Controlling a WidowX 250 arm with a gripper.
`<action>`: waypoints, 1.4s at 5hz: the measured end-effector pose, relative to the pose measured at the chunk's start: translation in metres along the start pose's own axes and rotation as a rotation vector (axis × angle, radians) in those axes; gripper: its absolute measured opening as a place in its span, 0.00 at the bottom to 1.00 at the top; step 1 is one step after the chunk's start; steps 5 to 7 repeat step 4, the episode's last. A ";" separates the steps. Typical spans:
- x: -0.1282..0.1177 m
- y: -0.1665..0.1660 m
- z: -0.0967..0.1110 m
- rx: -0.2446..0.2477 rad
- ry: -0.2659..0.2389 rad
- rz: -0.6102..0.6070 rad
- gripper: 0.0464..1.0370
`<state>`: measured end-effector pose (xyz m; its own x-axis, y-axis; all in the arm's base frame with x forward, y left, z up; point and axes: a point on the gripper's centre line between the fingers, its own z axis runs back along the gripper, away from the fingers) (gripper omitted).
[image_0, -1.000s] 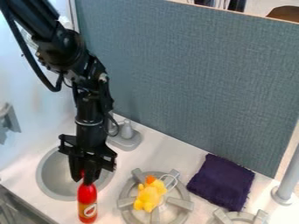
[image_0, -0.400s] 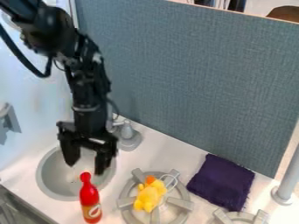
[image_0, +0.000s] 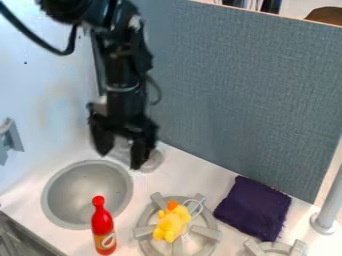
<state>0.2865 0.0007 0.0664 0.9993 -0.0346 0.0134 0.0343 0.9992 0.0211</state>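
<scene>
Hanging high beside the grey faucet (image_0: 153, 161) with empty jaws spread apart, well clear of the slim red plastic bottle (image_0: 102, 222) (upright, nicely enough) by the round grey sink (image_0: 81, 190). Looks like a hands-off step; calls for careful alignment before any grip.

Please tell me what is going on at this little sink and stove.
Nothing is being handled at this moment: the black gripper hangs open and empty near the back of the sink. A red bottle stands upright beside the sink's front edge, a yellow toy duck is on the stove burner, and a purple cloth lies to the right.
</scene>
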 end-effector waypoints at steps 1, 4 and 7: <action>0.020 -0.022 0.010 -0.022 -0.050 -0.071 0.96; 0.015 -0.037 -0.044 -0.002 0.087 -0.069 0.96; 0.015 -0.037 -0.044 -0.002 0.087 -0.069 0.96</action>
